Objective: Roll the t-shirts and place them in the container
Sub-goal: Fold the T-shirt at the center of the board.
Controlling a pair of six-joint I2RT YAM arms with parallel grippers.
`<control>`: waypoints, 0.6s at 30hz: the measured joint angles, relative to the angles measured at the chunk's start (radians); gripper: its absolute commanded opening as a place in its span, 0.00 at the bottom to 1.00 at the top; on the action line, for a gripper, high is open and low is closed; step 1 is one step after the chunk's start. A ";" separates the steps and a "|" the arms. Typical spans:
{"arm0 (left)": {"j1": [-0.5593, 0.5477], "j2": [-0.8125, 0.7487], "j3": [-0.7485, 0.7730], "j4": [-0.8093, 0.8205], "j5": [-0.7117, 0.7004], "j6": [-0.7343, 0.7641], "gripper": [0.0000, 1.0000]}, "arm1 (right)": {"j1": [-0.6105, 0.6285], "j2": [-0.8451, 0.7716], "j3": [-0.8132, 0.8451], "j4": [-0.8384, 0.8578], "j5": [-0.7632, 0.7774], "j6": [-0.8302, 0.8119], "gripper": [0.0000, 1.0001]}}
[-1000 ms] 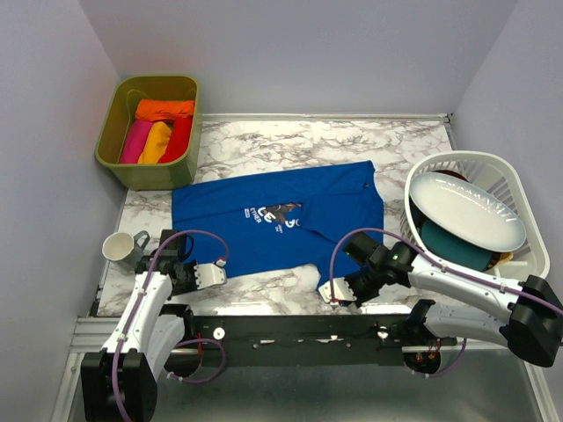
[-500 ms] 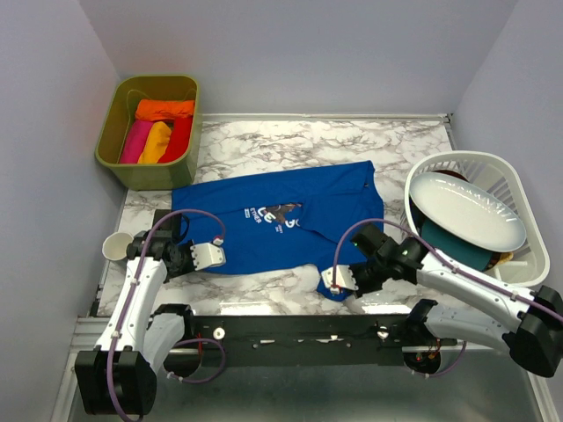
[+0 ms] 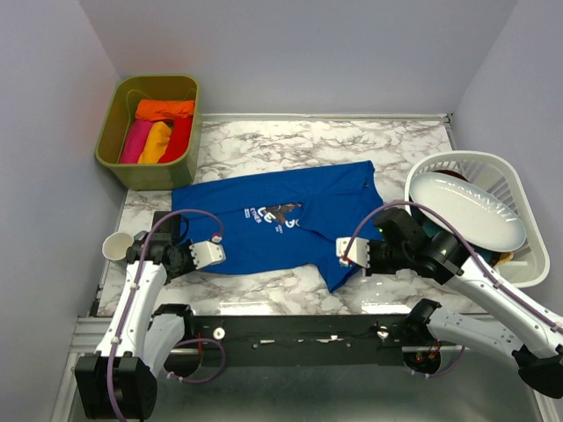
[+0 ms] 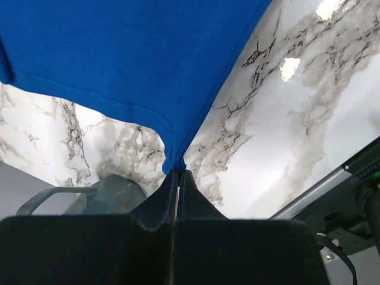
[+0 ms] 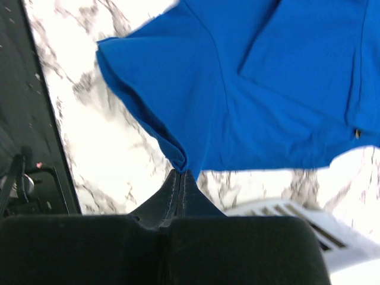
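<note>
Left hand [image 4: 177, 173]: fingers pinched together on the near-left hem corner of the blue t-shirt [image 3: 273, 220].
Right hand [image 5: 180, 173]: clamped on a fold at the shirt's near-right sleeve edge.
Shirt: spread mid-tabletop [image 3: 264, 148], white lettering up, lying between the two hands.
Mug [image 3: 119, 247]: just beside the left arm.
Olive bin [image 3: 119, 167]: far-left corner, holding rolled shirts [image 3: 158, 132] in orange, pink, yellow and red.
White basket [image 3: 475, 160]: right edge, a white dish [image 3: 466, 211] inside.

Lab test booth: plain grey walls [image 3: 53, 185] around a marble-print table [image 3: 290, 145]
</note>
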 measured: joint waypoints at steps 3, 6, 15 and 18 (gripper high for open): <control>0.000 -0.042 -0.026 0.017 0.000 -0.029 0.00 | -0.011 -0.015 0.000 -0.027 0.050 0.010 0.00; 0.000 -0.068 -0.043 0.040 0.000 -0.069 0.00 | -0.032 -0.022 0.008 -0.045 0.085 0.015 0.00; 0.000 -0.068 -0.048 0.142 -0.002 -0.193 0.00 | -0.111 -0.004 0.079 -0.007 0.166 0.019 0.00; 0.014 -0.068 -0.048 0.172 -0.014 -0.218 0.00 | -0.124 0.014 0.079 0.032 0.180 0.006 0.00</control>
